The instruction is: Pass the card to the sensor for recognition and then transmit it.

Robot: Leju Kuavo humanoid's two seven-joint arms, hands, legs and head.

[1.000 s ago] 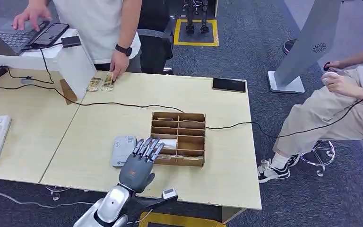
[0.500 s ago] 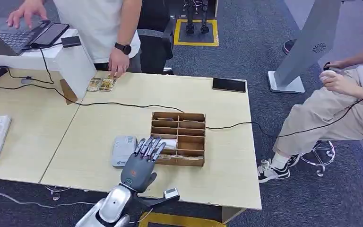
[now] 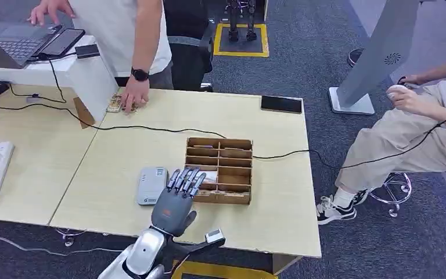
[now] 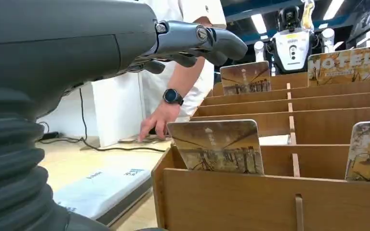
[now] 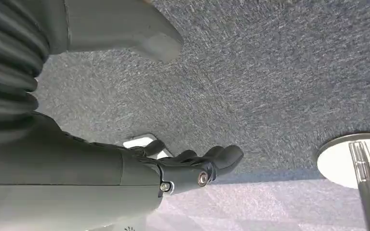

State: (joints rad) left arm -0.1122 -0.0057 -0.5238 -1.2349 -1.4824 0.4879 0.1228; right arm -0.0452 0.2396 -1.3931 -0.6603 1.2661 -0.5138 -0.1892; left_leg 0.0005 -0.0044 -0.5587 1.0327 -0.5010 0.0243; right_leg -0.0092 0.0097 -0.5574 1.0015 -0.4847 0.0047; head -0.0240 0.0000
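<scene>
Left hand out and open, right hand hanging low.

My left arm [image 3: 142, 256] comes up from the near edge, silver at the forearm, and my left hand [image 3: 176, 200] is stretched forward with its back upward, fingers [image 4: 207, 41] extended, slightly spread and holding nothing. My right hand [image 5: 173, 168] hangs down at my side, its fingers [image 5: 221, 159] extended with nothing in them.

Left hand [image 3: 177, 200] hovers, fingers spread, between sensor [image 3: 151, 185] and card box [image 3: 219, 170].
</scene>
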